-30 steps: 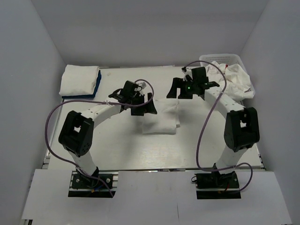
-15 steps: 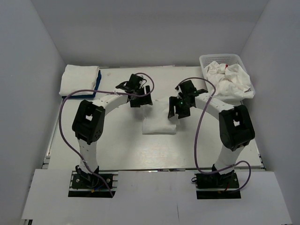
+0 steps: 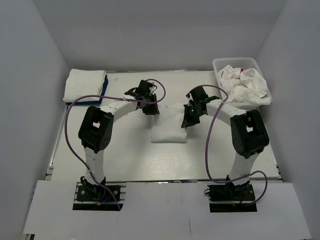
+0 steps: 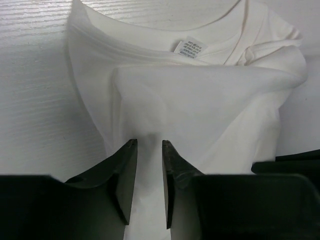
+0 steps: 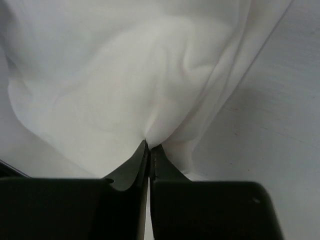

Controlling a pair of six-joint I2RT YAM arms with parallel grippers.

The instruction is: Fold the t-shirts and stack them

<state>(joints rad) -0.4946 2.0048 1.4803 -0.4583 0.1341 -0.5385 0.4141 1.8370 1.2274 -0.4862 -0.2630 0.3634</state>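
Tabletop, white t-shirt: right gripper tight on its cloth, left gripper slightly ajar above.

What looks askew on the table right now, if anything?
The white shirt in the middle is folded unevenly: its right edge is bunched up where the right gripper pinches it. Unfolded shirts hang over the basket rim. Nothing looks damaged.
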